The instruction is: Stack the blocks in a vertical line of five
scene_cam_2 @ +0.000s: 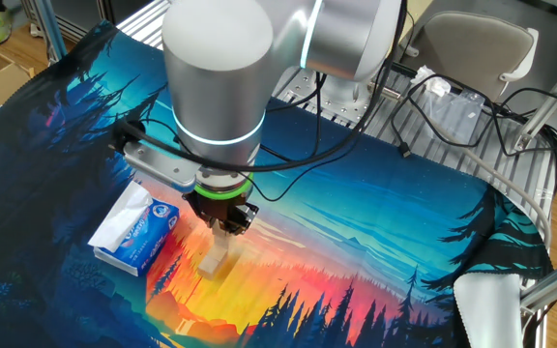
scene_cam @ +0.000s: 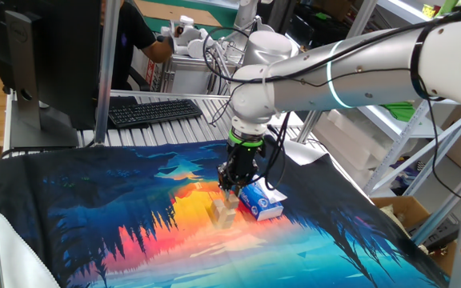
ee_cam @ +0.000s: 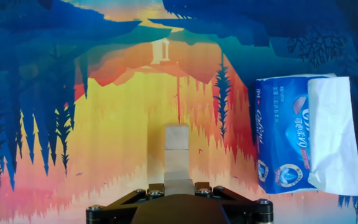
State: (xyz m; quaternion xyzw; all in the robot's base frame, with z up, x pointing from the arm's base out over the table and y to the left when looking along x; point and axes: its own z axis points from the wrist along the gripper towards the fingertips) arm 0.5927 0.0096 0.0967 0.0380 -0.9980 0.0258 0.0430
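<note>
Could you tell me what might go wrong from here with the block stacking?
The gripper hangs right over the blocks; a slightly off-centre descent or release could topple them. The tissue pack lies close beside them, so a sideways move might clip it. How many blocks are stacked cannot be told.

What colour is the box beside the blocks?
Blue and white tissue box; clearest in the hand view.

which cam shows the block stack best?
Hand view: the block stack sits centred, its near end hidden by the gripper, seams between cubes visible. One fixed view shows it small below the gripper; the other fixed view shows it partly hidden under the arm.
</note>
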